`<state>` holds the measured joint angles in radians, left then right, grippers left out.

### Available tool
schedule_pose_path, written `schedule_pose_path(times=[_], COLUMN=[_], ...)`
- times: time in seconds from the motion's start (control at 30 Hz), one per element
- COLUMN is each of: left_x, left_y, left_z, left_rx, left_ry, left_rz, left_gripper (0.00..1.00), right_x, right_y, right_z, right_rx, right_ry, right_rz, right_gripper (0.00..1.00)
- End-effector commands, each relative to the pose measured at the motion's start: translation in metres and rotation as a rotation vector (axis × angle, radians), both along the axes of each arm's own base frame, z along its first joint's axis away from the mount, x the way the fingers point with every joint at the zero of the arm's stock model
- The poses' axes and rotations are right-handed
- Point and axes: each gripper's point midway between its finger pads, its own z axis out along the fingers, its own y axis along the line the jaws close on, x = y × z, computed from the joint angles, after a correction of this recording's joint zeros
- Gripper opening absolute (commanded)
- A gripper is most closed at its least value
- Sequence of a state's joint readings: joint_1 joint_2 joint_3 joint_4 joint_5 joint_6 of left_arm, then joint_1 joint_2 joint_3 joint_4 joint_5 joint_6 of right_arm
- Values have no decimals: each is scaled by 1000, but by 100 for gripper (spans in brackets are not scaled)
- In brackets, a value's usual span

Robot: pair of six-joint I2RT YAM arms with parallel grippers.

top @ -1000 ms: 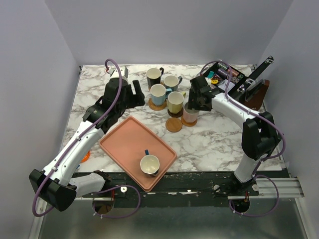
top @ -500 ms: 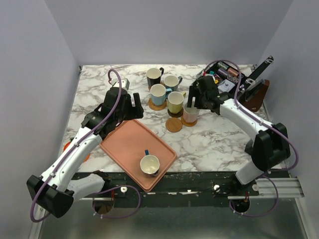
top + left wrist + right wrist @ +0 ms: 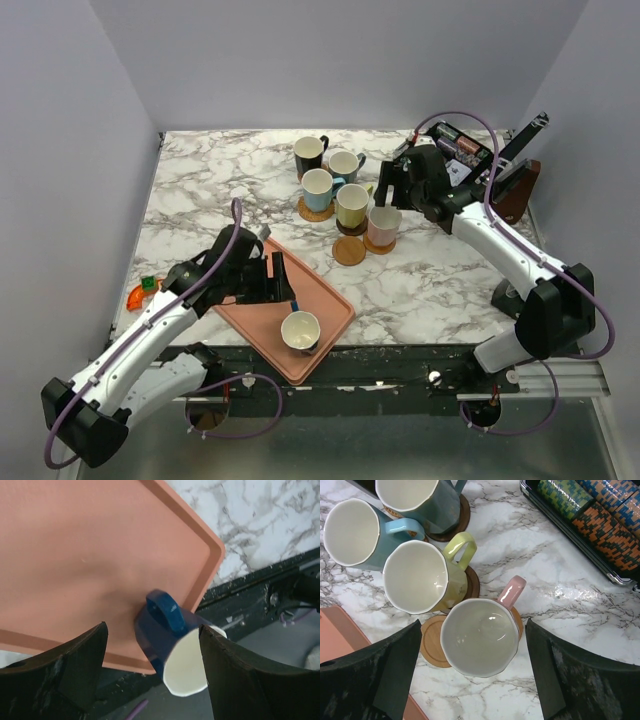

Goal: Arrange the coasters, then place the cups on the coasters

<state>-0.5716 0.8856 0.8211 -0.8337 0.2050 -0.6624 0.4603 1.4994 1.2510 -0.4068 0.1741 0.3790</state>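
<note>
— How many of each?
— 6 small handled mugs (image 3: 318, 188) and 5 thin round coasters (image 3: 470, 582) showing, 1 tan wooden coaster (image 3: 349, 250) bare.
— The blue mug (image 3: 300, 330)?
— Upright at the near end of the salmon-pink rectangular tray (image 3: 75, 555), handle pointing at the left gripper (image 3: 152, 626), whose jaws gape clear of it. The right gripper (image 3: 474, 622) is spread above the pink mug (image 3: 479, 639), gripping nothing

Top: high, near side, down over whole table (image 3: 200, 180); left wrist close over blue cup (image 3: 152, 635), right over pink cup (image 3: 479, 637), both shared
</note>
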Motion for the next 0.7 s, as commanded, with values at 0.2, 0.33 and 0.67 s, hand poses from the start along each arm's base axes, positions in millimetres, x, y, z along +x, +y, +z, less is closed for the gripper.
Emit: schedule_pose_path(times=[0.2,0.33,0.67], left_x=[-61,-74,-57], left_y=[-17,-3,-19], left_z=[-7,-23,-42], left_rx=[-28,72,95], left_ry=[201,252,241], left_rz=[-66,-92,-96], left_gripper=[77,76,17], right_x=[-1,-4,-10], right_y=[9,7,-9], right_z=[14,10,14], right_rx=[42,37,-14], right_ry=[-54,-50,-80], right_rz=[47,43,12], right_gripper=[91,91,90])
